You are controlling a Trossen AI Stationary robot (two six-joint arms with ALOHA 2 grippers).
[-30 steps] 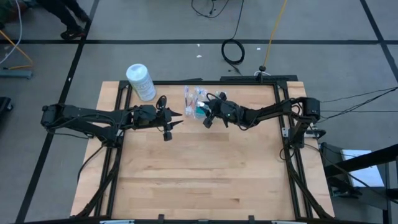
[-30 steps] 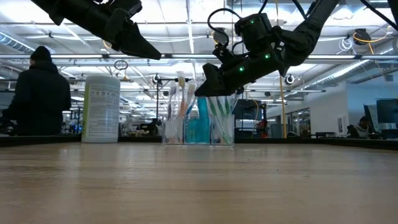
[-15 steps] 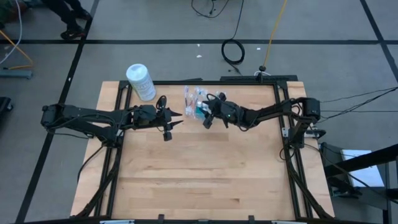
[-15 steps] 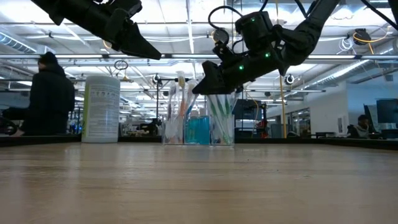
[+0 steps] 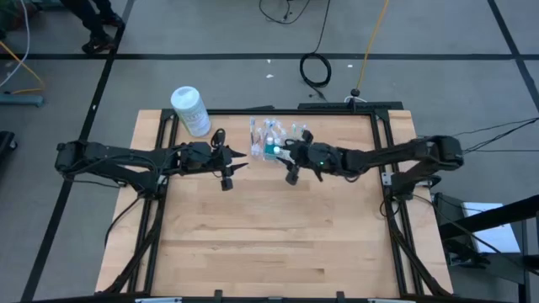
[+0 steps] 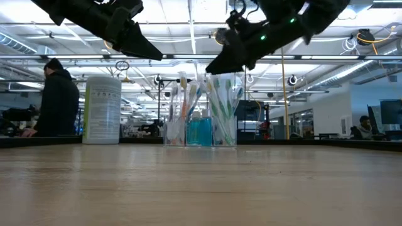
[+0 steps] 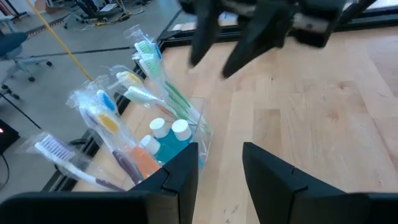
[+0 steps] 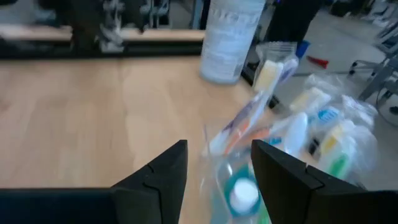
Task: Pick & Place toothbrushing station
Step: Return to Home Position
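The toothbrushing station is a small clear holder with several wrapped toothbrushes and small white-capped bottles of blue liquid in it. It stands on its base on the wooden table, near the far edge. My right gripper hangs open above and just to the right of the station, touching nothing. In the right wrist view the station lies below the fingers. My left gripper waits open in the air to the left of the station, its fingers holding nothing.
A white cylindrical canister stands at the table's far left corner. The bare wooden tabletop stretches toward the near edge. People stand in the room beyond the table.
My right gripper has risen from the tops of the toothbrushes and drawn back a little toward the table's right and near edges. The station has stayed upright in its place.
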